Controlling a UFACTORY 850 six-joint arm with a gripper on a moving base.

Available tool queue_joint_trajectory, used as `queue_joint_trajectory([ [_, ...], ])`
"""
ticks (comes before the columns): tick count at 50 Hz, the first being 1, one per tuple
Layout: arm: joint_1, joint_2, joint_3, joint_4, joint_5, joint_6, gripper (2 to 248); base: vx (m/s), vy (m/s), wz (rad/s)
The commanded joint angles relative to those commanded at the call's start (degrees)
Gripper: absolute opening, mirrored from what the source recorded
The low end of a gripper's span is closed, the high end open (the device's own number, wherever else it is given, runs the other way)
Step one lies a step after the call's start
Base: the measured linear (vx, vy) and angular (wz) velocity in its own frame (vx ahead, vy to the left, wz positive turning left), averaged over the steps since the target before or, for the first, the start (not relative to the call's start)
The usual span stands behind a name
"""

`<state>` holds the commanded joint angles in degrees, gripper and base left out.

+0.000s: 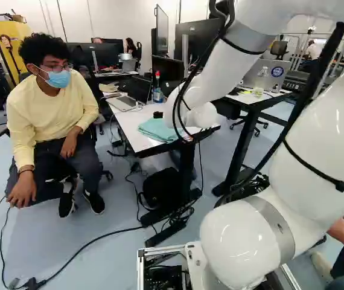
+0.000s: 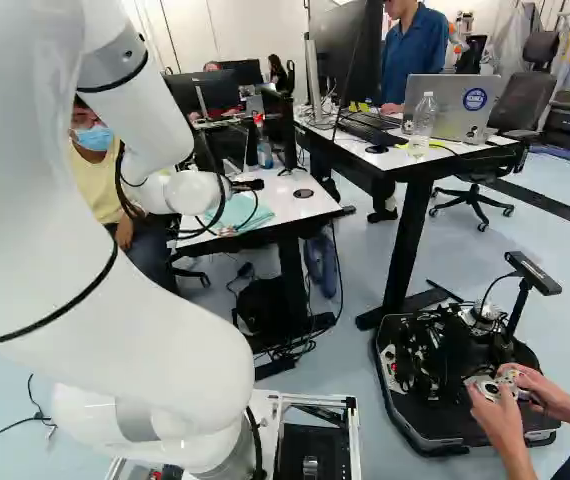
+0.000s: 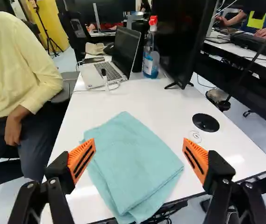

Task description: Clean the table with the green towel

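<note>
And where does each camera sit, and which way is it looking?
Left base view: behind the arm, to its left, looking ahead and slightly down; the arm stands right of the middle.
Right base view: behind it, to its right, looking likewise; the arm stands left.
Wrist view: near the arm's end, looking along the open gripper; both fingers show.
All share the towel and table.
</note>
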<state>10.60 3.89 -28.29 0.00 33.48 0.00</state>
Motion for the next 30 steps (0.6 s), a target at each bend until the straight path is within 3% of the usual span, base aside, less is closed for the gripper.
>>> queue_joint_trajectory([
  [30,3.0,-7.6,-7.7,0.0,-5.2,0.0,247,0.0,0.0,0.0],
])
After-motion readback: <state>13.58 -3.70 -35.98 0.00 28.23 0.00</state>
